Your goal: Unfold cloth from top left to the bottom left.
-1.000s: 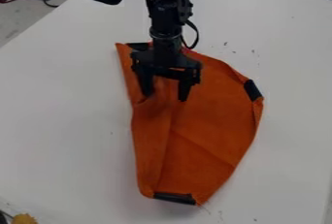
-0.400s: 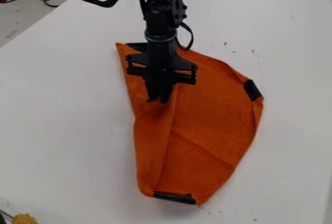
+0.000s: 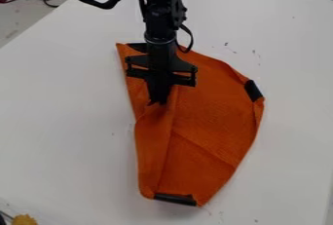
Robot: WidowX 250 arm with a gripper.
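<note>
One orange cloth (image 3: 211,117) pinched by one gripper (image 3: 158,101)

In the camera view, one black robot arm (image 3: 160,22) comes in from the top edge and one cloth lies on one white table (image 3: 58,121), around the middle of the view. The gripper's two fingers are together, clamped on a fold in the cloth's upper left part. Three black patches show on the cloth: one at the top left (image 3: 137,47), one at the right edge (image 3: 253,90), one at the bottom (image 3: 175,199). The cloth is uneven, with a pointed top left corner, a bowed right side and a narrower bottom. One crease runs down from the fingers; another slants toward the lower right edge.
</note>
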